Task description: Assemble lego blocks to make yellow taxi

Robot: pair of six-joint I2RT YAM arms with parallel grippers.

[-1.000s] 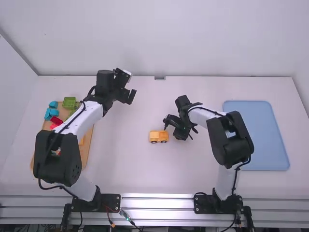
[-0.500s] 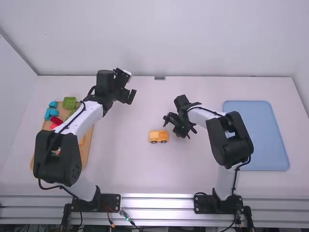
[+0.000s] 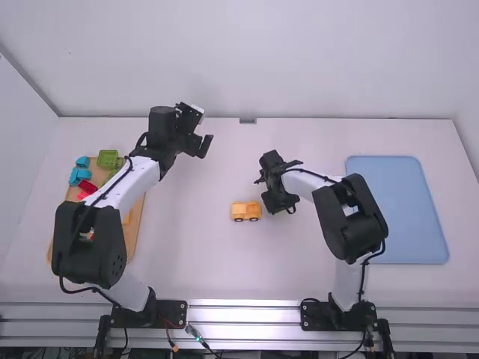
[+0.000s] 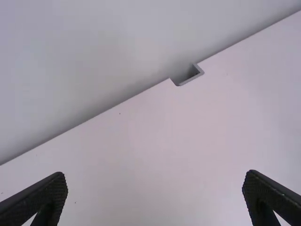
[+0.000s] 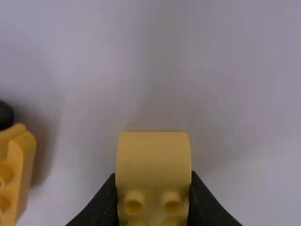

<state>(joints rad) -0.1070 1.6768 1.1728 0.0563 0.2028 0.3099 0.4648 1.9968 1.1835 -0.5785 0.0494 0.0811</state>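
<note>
Starting at the left, a tan board (image 3: 137, 224) lies on the white table (image 3: 194, 258), partly beneath the left arm. At its far end are teal blocks (image 3: 79, 175), a green block (image 3: 108, 158) and, nearer, a red block (image 3: 88, 187). To the right of the board, the left gripper (image 3: 202, 129) is positioned over the far left part of the table; its fingers are set wide apart, with nothing between them. A recess (image 3: 248, 120) is located at the table's far edge, right of that gripper. Nearer, around the middle, the yellow vehicle assembly (image 3: 245, 211) stands on the table with two dark wheels visible along its near side. Just right of the assembly and slightly farther, the right gripper (image 3: 278, 199) holds a yellow block (image 5: 154, 157), clamped between its two fingers. The block presents a smooth face and, beside it, a studded face. The block and the assembly are apart. At the far right, a blue mat (image 3: 400, 202) with rounded corners lies flat, beyond the right arm's base.
</note>
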